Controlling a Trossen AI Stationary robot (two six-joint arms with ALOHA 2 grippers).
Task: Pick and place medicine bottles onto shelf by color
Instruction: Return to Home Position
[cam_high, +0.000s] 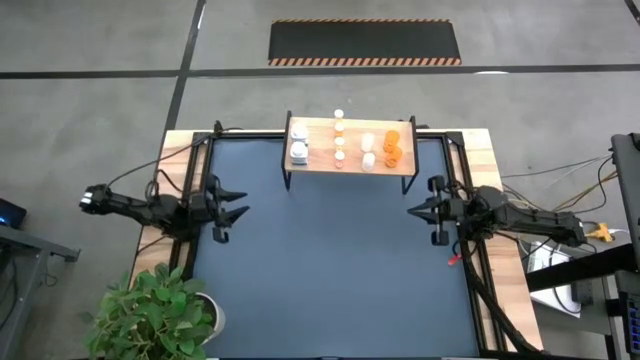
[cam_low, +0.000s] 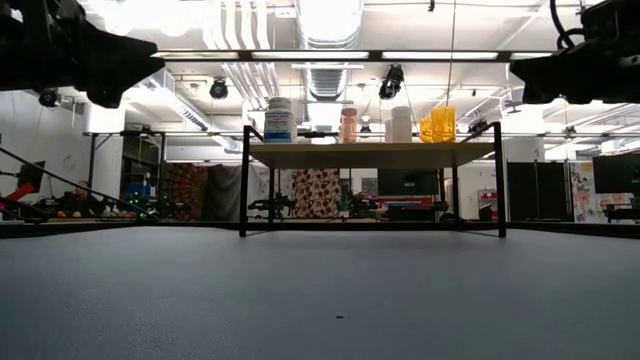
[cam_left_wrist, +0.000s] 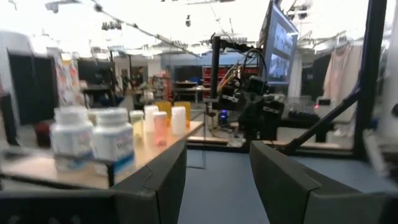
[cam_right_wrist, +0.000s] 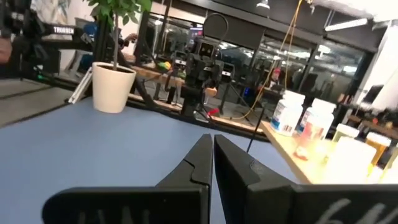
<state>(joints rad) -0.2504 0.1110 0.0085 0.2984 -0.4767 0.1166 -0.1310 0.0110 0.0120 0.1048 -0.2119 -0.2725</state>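
- Dark blue mat (cam_high: 330, 270) covers the bench in the high view, and no bottle lies on it. The shelf (cam_high: 322, 150) stands at the far edge, its long axis running across between the left arm (cam_high: 150, 208) and the right arm (cam_high: 520, 218).
- All the medicine bottles (cam_high: 368, 148) stand on that board, the white bottles (cam_high: 298, 152) at the left arm's end and the orange bottles (cam_high: 392, 152) at the right arm's end. The left jaws and right jaws sit well apart from the shelf, the left outward of its own end and the right in front of its own end.
- Low view: the bottles stand upright in a row, and both arms hang in the upper corners, higher than the board.
- Left wrist view: the left jaws stand apart and hold nothing; the shelf is not between them.
- Right wrist view: the right jaws are together and empty, with the shelf off their line.
- Judged from this, nothing is left to pick; pulling back should meet no obstacle.
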